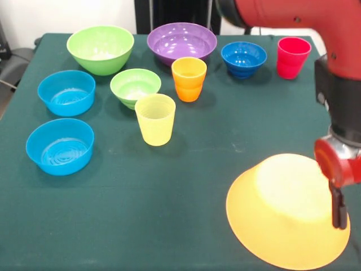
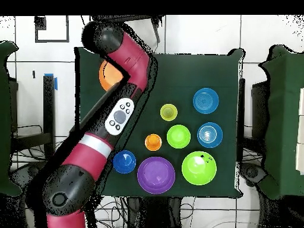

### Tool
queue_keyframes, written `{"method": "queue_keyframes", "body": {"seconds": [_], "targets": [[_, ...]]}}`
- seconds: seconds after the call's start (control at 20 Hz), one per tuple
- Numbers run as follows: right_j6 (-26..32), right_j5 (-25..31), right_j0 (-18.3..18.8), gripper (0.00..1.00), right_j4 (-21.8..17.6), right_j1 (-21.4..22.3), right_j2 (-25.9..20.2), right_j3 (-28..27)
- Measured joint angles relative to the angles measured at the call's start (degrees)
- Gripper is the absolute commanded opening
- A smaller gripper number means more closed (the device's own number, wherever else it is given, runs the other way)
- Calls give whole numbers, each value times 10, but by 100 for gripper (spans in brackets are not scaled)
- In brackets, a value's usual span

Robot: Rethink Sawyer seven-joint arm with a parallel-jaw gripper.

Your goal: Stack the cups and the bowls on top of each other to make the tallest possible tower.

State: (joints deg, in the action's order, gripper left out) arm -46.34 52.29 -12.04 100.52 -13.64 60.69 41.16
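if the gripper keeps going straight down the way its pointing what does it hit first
Most likely the upside-down huge orange bowl: the gripper hangs just at its right side. Depth is unclear, so it might slip past onto the table.

Occlusions and cut-offs: arm, claw, orange bowl, red cup

Front view: claw (image 1: 339, 210) sits at the right edge, only one dark finger (image 1: 338, 208) visible against the upside-down huge orange bowl (image 1: 282, 214), so jaw state is unreadable; bowl's lower rim is clipped by the bottom edge, and the arm (image 1: 316, 22) runs out at the top and right. Overhead view: arm (image 2: 127, 65) covers most of that bowl (image 2: 107, 76), leaving an orange sliver, and fully hides the claw and the red cup (image 1: 293, 57).
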Motion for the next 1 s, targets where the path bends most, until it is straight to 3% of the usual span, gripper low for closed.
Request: {"method": "queue_keyframes", "body": {"seconds": [0.25, 0.5, 0.9, 1.0], "targets": [[24, -85, -43, 100, 15, 31, -60, 73], [90, -163, -73, 100, 30, 59, -119, 146], [239, -214, -98, 100, 104, 75, -166, 214], [280, -222, -108, 100, 141, 71, -169, 224]]}}
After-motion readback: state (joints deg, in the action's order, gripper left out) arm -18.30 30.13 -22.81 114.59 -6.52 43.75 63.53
